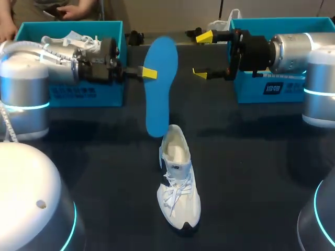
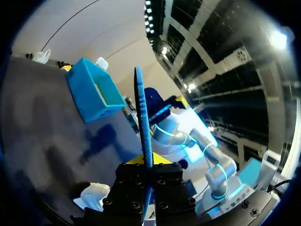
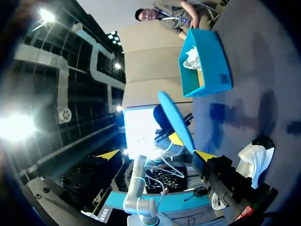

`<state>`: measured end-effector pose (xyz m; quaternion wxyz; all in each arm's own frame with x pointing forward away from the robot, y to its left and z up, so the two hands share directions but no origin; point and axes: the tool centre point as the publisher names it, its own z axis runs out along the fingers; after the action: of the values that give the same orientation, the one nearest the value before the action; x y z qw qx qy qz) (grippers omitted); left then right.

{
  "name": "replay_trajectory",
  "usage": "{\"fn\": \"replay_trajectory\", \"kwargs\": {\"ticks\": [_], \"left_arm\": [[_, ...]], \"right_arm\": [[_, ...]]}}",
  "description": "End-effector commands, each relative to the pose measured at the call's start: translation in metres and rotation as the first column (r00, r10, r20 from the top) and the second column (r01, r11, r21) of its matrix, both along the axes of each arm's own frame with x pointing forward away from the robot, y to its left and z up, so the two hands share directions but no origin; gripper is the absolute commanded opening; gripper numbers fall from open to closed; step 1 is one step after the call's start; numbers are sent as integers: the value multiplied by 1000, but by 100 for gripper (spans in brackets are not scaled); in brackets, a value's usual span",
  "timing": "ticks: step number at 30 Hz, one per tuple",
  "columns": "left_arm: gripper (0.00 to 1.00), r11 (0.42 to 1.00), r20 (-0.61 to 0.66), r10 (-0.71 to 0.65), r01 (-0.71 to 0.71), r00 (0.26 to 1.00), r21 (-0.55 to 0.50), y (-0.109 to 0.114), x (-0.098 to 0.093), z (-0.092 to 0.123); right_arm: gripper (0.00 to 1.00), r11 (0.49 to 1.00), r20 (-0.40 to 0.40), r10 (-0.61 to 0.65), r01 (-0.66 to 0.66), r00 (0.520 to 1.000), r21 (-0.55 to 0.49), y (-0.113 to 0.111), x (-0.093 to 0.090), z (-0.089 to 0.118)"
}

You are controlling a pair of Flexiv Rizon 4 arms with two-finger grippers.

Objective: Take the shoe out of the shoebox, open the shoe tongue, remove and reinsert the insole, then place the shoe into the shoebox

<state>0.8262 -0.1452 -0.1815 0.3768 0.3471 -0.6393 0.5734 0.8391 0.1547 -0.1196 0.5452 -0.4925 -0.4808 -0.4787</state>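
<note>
Insole hangs at far centre between left shoebox and right shoebox, barring that gap. Open passage over table left and right of shoe.

Two shoeboxes, two shoes, one insole

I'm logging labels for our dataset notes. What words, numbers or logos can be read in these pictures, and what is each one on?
White print on the front wall of the left blue cardboard shoebox: too blurred to read.
Black block and characters on the front wall of the right blue cardboard box: too blurred to read.
Small dark mark on the side of the white lace-up sneaker: too small to read.
Blue foam insole: no print shows.
</note>
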Motion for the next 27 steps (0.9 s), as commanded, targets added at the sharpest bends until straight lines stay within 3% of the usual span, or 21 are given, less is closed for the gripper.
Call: {"fn": "replay_trajectory", "kwargs": {"ticks": [1, 14, 27], "left_arm": [[0, 981, -344, 189, -193, 920, 25, -1, -3, -5], [0, 983, -446, 174, -181, 878, 28, -10, -6, -19], [0, 988, -473, 135, -152, 871, 2, -17, -9, -25]], "right_arm": [[100, 1000, 0, -2, 2, 1000, -3, 0, -1, 0], [100, 1000, 0, -2, 2, 1000, -3, 0, -1, 0], [100, 942, 27, 28, -17, 999, -334, -5, -7, 21]]}}
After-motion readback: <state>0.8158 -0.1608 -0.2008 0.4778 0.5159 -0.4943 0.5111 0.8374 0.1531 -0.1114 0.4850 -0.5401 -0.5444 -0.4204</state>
